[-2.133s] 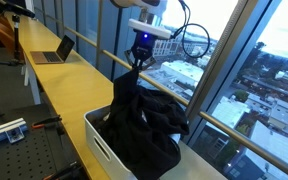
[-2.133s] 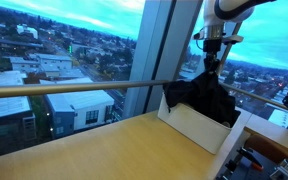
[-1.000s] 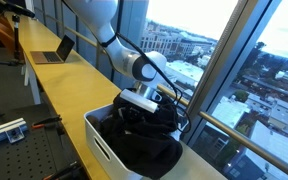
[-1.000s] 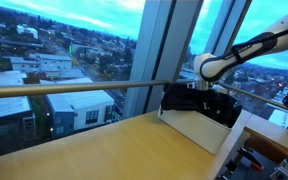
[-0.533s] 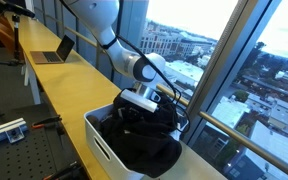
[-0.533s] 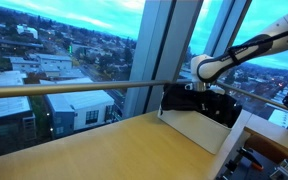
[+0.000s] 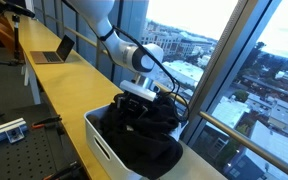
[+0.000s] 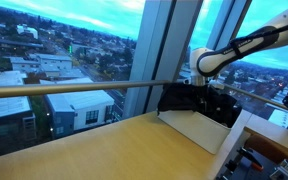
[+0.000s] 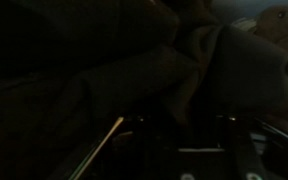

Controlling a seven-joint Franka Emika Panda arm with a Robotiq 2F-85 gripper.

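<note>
A black garment (image 7: 149,138) lies bunched in a white bin (image 7: 97,146) on the wooden counter; both exterior views show it, with the garment (image 8: 206,101) heaped above the bin's wall (image 8: 198,128). My gripper (image 7: 137,103) is down at the top of the heap, its tips among the folds. In the wrist view the dark cloth (image 9: 124,70) fills the picture. The gripper (image 9: 181,128) has its two fingers standing well apart there, with a fold of cloth lying between them. The jaws look open, not pinched on the fabric.
An open laptop (image 7: 54,50) sits further along the long wooden counter (image 7: 59,85). Tall windows and a rail (image 8: 74,89) run close behind the bin. A metal breadboard (image 7: 4,130) lies in the lower left corner. The tabletop (image 8: 94,150) stretches in front of the bin.
Two seconds ago the garment hung from the raised gripper; now it lies in the bin. In the last half second the wrist has lifted a little and the jaws have spread.
</note>
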